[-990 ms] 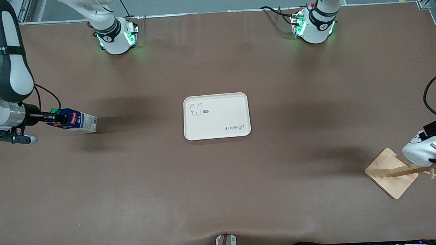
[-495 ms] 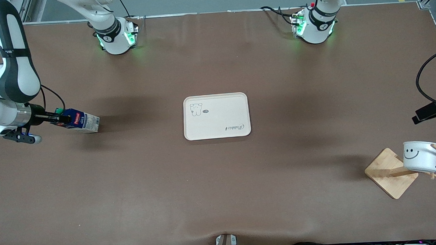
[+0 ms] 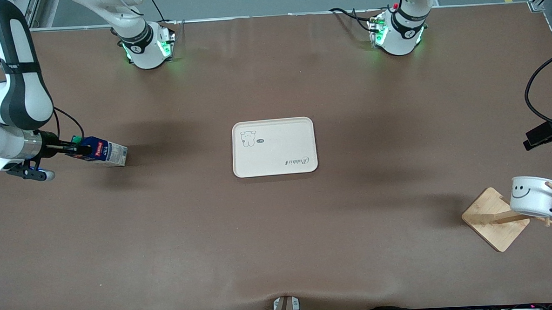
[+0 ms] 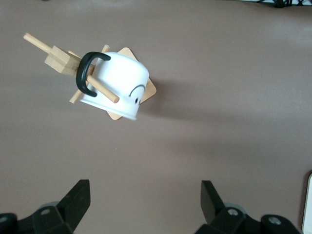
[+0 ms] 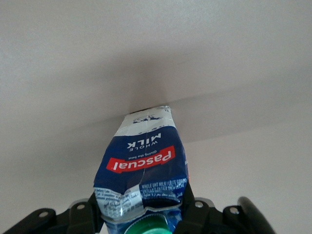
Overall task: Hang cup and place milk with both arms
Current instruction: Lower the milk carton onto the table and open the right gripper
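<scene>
Right hand [image 3: 70,148] grips milk [image 3: 102,152] at its cap end, fingers [image 5: 187,204] pinched on both sides of the carton just under the green cap [image 5: 148,226]. Carton is tilted, pale base pointing toward tray [image 3: 274,146], probably because a top grip lets the base go down first. It sits over the worktop [image 3: 280,248] well apart from the tray, toward the right arm's end; cannot tell if the base touches the worktop. Placing on the worktop looks like the step in hand, not yet done.

Left hand [image 4: 146,207] is spread wide and empty, up over the worktop near the rack [image 3: 495,218], clear of the cup [image 3: 534,197]. In the left wrist view both fingers [image 4: 78,200] stand well apart with nothing between.

Cup hangs on the rack by its black handle [image 4: 87,73], a peg [image 4: 100,90] through the loop, so it needs no holding. The rack stands well apart from the tray, toward the left arm's end. Hang part looks done; the open hand fits a release.
</scene>
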Available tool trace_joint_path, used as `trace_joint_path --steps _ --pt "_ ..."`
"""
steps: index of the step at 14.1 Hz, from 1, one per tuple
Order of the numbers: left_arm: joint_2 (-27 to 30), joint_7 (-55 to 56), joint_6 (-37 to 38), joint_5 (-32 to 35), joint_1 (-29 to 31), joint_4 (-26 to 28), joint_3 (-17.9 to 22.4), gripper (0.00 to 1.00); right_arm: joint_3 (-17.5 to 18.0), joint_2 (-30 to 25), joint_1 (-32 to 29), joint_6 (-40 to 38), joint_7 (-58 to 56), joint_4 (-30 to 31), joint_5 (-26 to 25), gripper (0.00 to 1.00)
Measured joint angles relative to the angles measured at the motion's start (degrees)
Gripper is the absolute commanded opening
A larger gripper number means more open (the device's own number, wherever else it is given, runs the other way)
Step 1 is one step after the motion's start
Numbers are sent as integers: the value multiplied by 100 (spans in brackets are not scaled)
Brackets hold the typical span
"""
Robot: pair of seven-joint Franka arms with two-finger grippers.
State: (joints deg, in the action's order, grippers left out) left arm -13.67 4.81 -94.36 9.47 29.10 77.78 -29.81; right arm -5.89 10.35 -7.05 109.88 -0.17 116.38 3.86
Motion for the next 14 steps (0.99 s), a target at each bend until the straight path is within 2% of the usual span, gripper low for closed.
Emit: trace_joint_path --steps 2,3,4,6,7,10,14 --pt "211 0 110 -70 -1 -6 -31 100 0 -3 0 4 2 8 0 83" --pt "308 0 222 -93 -1 -5 -61 100 0 -3 0 4 3 14 0 96" --pt "379 0 354 -129 -6 -4 -82 100 0 -4 0 4 4 18 0 100" --pt "524 0 567 -254 -139 59 26 100 1 -3 0 3 7 49 0 100" --pt "627 0 608 -358 -341 158 259 100 1 -2 0 2 8 61 0 100" --pt "995 -8 665 -728 -1244 474 1357 100 3 -2 0 -7 8 74 0 100" --pt "1383 10 817 -852 -2300 713 2412 100 23 -3 0 -188 8 23 0 100"
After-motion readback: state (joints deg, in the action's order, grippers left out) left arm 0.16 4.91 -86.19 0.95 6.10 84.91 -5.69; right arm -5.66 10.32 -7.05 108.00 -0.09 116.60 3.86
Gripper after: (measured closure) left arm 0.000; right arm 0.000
